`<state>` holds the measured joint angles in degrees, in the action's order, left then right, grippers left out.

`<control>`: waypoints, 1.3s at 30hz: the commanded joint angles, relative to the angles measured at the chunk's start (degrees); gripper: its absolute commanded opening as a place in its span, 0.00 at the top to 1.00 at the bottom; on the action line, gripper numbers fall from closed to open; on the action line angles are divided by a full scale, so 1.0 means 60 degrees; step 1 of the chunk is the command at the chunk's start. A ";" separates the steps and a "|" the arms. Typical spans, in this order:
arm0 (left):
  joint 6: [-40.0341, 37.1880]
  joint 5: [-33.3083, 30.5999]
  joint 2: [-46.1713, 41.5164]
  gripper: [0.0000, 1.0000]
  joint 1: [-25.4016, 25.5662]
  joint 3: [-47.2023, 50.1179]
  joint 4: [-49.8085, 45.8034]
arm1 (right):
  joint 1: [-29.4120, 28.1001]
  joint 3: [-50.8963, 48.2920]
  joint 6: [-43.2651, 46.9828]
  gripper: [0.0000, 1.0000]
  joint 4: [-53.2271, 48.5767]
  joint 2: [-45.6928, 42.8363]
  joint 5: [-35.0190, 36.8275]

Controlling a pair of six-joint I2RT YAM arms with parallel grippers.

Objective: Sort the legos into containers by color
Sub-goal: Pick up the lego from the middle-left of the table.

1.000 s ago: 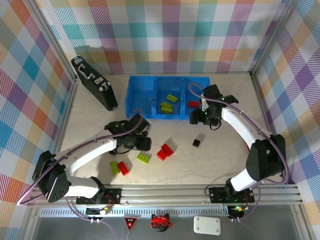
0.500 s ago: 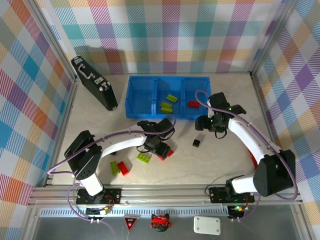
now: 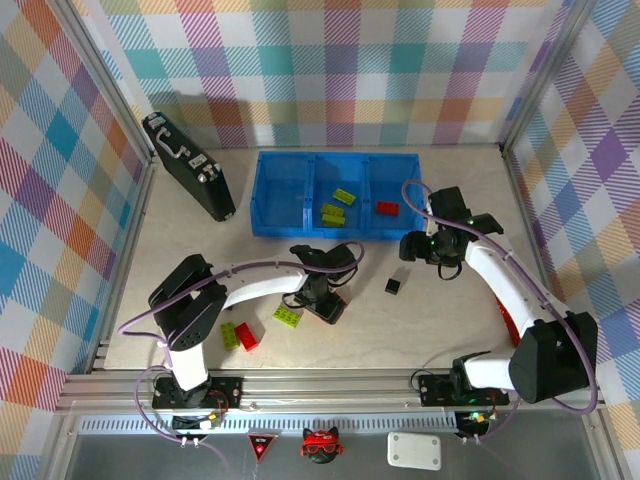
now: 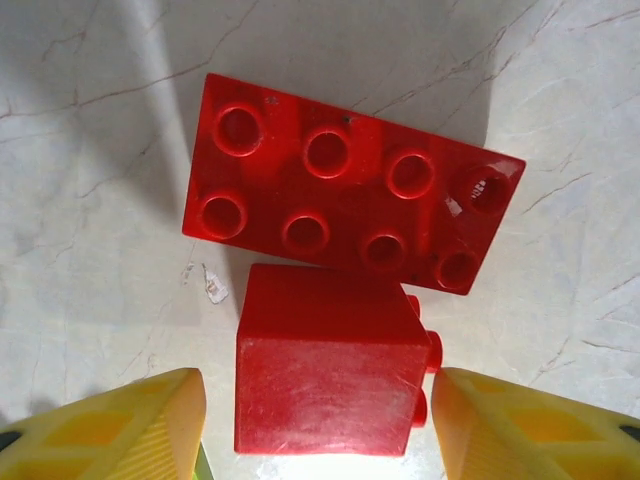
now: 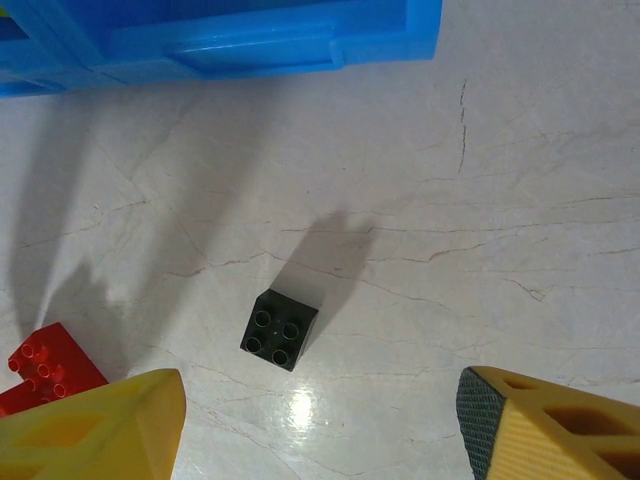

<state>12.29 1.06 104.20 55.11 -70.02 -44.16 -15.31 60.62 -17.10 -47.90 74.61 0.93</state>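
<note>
Two red legos lie under my left gripper (image 3: 326, 303). One is a flat eight-stud brick (image 4: 350, 215). The other is a square brick (image 4: 325, 370) on its side. My left gripper (image 4: 318, 425) is open and straddles the square brick, with a gap showing on the left and the studs close to the right finger. A black lego (image 3: 393, 286) sits alone on the table. My right gripper (image 3: 407, 247) hovers open above it, the brick (image 5: 279, 329) lying ahead of its fingers (image 5: 110, 425). The blue containers (image 3: 335, 160) hold green legos (image 3: 338, 204) in the middle and a red one (image 3: 387, 208) on the right.
A green lego (image 3: 288, 316) lies just left of my left gripper. A green (image 3: 229, 335) and a red lego (image 3: 246, 336) sit near the front left. A black case (image 3: 188, 165) lies at the back left. The tray's corner (image 5: 250, 40) and a red brick (image 5: 45, 365) show in the right wrist view.
My left arm has swung right and settled over the red bricks, its jaws narrowing. My right gripper has drawn back from the tray's right compartment to above the black brick.
</note>
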 commanded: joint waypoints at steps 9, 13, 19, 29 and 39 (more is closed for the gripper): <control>-0.0195 0.0046 0.0137 0.52 0.0102 -0.0418 -0.0087 | 0.0120 0.0019 0.0149 0.28 -0.0278 -0.0260 0.0164; -0.0182 0.0072 0.0011 0.55 0.0102 -0.0560 -0.0153 | 0.0162 0.0004 0.0187 0.28 -0.0293 -0.0305 0.0212; -0.0030 -0.0011 -0.0457 0.56 0.0102 -0.1058 -0.0198 | 0.0379 -0.0096 0.0071 0.29 -0.0202 -0.0502 0.0227; 0.0601 -0.0867 0.0343 0.56 0.0102 -0.3134 0.0860 | 0.1641 -0.0515 -0.0307 0.30 0.0063 -0.1088 -0.0422; 0.0521 -0.2070 0.2653 0.57 0.0102 -0.6501 0.1874 | 0.1900 -0.0596 -0.0425 0.30 0.0025 -0.1361 -0.0723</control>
<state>15.40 -7.57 117.91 55.11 -104.55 -35.51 -4.16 57.69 -18.87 -47.62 66.96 -1.65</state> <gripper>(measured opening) 0.438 0.701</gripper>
